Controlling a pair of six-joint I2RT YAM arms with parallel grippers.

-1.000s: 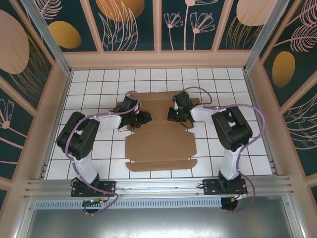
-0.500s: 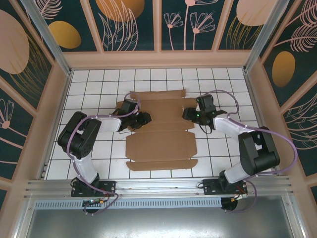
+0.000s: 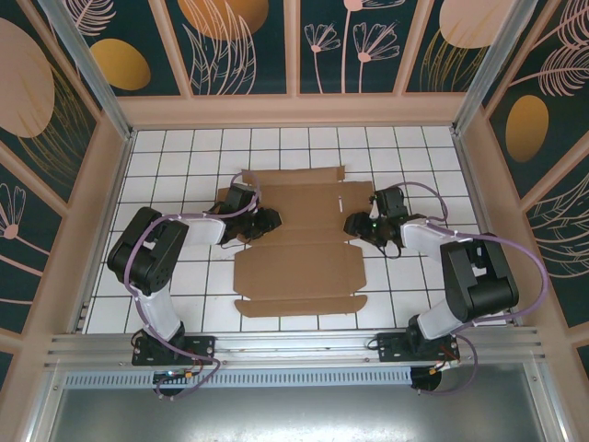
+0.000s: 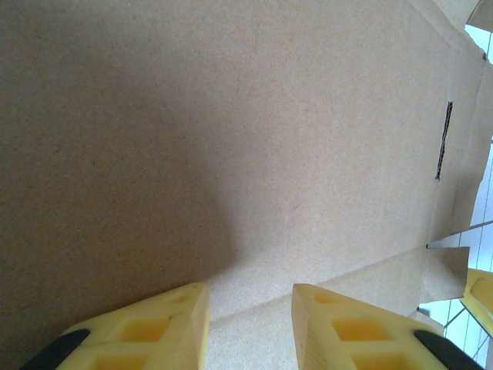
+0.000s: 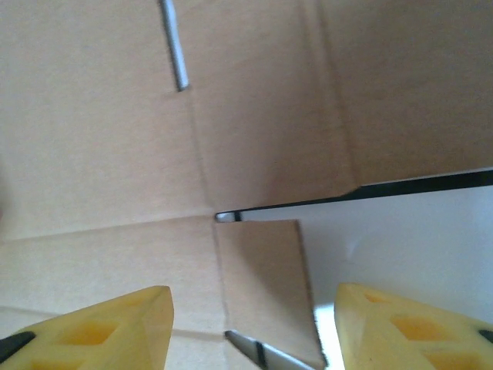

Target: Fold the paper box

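Note:
The paper box [image 3: 299, 267] is a flat brown die-cut sheet lying in the middle of the white tiled table. My left gripper [image 3: 270, 221] rests low over the sheet's left side. In the left wrist view its yellow fingers [image 4: 177, 324] stand apart over a crease in the cardboard [image 4: 231, 139], with nothing between them. My right gripper [image 3: 352, 224] is at the sheet's right edge. In the right wrist view it is open [image 5: 253, 308], and a small side flap [image 5: 262, 277] lies flat below the gap. A narrow slot [image 5: 173, 46] shows farther in.
White tiles [image 3: 184, 157] surround the sheet on all sides. Wooden frame walls [image 3: 294, 110] close the table at the back and both sides. A metal rail [image 3: 294, 345] with both arm bases runs along the near edge.
My right arm swung from over the sheet's back middle out to its right edge, and its gripper went from shut to open. The left arm barely moved.

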